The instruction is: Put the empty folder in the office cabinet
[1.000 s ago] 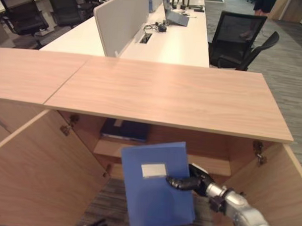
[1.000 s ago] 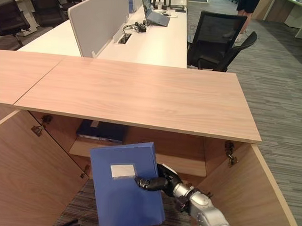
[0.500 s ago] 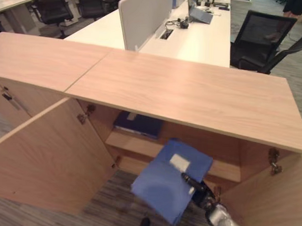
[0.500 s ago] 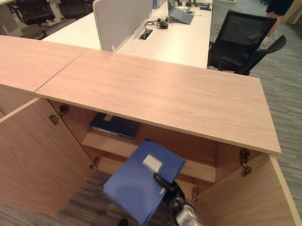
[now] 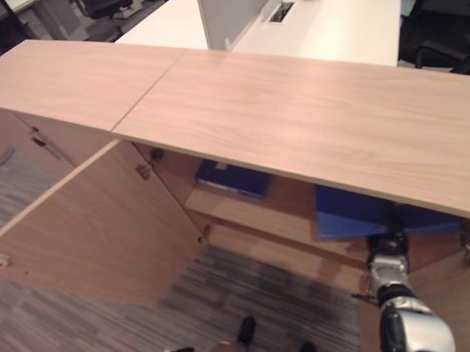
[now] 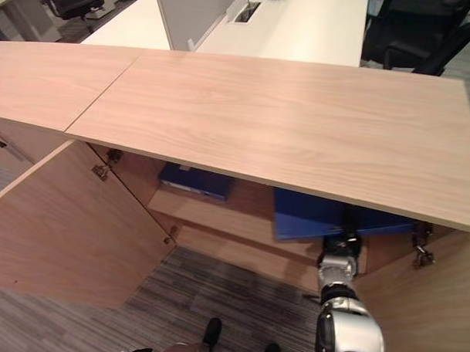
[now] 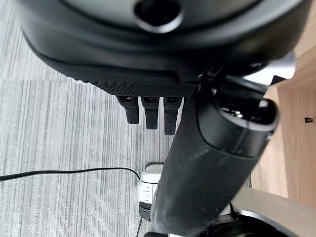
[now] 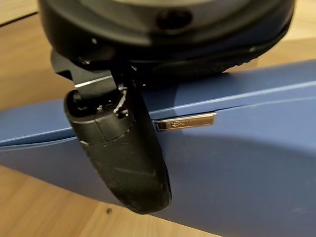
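A blue folder (image 5: pixel 349 212) is being moved in over the shelf (image 5: pixel 241 215) inside an open wooden office cabinet (image 5: pixel 299 116), in the lower right of the left eye view. Most of it is tucked under the overhanging cabinet top, so its rear part is hidden.

The robot's right hand (image 8: pixel 126 153) reaches in from the lower right. In the right wrist view its dark thumb lies across the folder's blue cover, beside a small metal clip. The fingers are out of sight on the far side of the folder, so the hand seems clamped on the folder, thumb above and fingers presumably beneath.

The step in hand appears to be the placing itself: the folder is in the compartment but not yet let go. The next move likely calls for loosening the thumb, then drawing the arm straight back without dragging the folder out or catching the shelf edge.

A second, darker blue folder (image 5: pixel 233 179) lies further left on the same shelf, well apart. The left cabinet door (image 5: pixel 94 225) stands wide open at the left of the frame.

The left hand (image 7: pixel 148 111) hangs over grey carpet, its fingers straight and holding nothing.

Whether the folder already touches the shelf cannot be told.
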You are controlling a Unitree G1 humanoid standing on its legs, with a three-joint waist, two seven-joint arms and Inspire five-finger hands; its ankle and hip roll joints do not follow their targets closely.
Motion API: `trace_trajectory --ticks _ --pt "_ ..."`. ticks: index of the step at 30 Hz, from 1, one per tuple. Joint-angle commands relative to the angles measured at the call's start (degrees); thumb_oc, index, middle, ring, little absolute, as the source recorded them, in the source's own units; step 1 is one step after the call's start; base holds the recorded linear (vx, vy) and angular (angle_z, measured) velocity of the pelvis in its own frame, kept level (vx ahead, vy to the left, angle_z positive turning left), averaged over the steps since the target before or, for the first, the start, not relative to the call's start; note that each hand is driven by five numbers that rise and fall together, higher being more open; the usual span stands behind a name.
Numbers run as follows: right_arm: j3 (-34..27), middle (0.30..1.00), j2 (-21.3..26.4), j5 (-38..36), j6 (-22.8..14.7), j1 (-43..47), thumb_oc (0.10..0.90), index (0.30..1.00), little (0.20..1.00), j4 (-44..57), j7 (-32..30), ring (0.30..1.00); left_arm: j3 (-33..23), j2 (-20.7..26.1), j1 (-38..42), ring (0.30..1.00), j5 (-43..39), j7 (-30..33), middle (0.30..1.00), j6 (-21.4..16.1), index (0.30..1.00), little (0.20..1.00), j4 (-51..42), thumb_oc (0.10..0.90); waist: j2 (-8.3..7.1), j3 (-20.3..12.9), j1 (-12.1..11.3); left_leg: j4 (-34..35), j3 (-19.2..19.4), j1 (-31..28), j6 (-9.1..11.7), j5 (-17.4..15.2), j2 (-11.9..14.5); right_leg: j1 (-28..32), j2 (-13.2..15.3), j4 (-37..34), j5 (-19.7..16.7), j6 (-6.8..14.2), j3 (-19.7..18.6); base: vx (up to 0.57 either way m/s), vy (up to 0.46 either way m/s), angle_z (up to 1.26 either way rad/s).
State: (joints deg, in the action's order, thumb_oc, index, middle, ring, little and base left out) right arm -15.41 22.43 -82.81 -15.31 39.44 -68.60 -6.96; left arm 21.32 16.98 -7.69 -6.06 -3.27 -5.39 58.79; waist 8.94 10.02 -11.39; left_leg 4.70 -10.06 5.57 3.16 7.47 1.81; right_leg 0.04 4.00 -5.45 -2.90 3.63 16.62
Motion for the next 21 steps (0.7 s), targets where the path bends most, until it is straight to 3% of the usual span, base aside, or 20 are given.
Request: trace_trajectory --ticks 1,2,9,21 --pt "-1.47 0.300 4.95 -3.03 -4.78 8.18 0.400 0.300 0.300 3.51 1.46 0.300 2.84 2.89 4.74 0.900 0.86 -0.92 0.900 -1.74 0.900 0.900 0.11 0.800 -2.43 1.13 -1.63 0.28 -0.02 -3.69 1.27 -6.90 -0.98 1.40 1.62 3.98 7.49 3.10 -1.32 -0.01 0.017 0.13" --pt "-1.08 0.300 9.12 -3.61 -3.94 12.40 0.400 0.300 0.300 -0.39 0.68 0.300 4.94 3.70 5.23 0.900 1.48 -1.61 0.900 -1.88 0.900 0.900 -0.57 0.800 -1.39 1.45 -1.95 0.22 -0.08 -2.80 1.48 -6.54 -1.06 0.27 1.93 4.86 7.84 3.20 -1.01 -0.02 0.015 0.13" --pt "2.29 0.300 18.38 -4.16 -3.85 24.41 0.400 0.300 0.300 -4.06 -1.23 0.300 7.53 6.00 6.53 0.900 0.25 -2.07 0.900 -2.71 0.900 0.900 -3.14 0.800 1.97 3.00 -3.43 -0.59 0.55 0.68 1.83 -5.56 -0.97 -4.92 2.95 8.48 8.72 3.21 -1.02 -0.04 0.018 0.09" --pt "7.56 0.300 23.13 -4.66 -3.58 35.00 0.400 0.300 0.300 -7.40 -2.90 0.300 9.14 8.65 7.74 0.900 -2.19 -1.33 0.900 -3.84 0.900 0.900 -6.47 0.800 5.30 4.72 -6.21 -9.12 2.23 11.16 2.01 -7.98 -1.82 -17.76 5.50 20.31 12.68 2.71 -3.49 -0.02 0.001 -0.02"
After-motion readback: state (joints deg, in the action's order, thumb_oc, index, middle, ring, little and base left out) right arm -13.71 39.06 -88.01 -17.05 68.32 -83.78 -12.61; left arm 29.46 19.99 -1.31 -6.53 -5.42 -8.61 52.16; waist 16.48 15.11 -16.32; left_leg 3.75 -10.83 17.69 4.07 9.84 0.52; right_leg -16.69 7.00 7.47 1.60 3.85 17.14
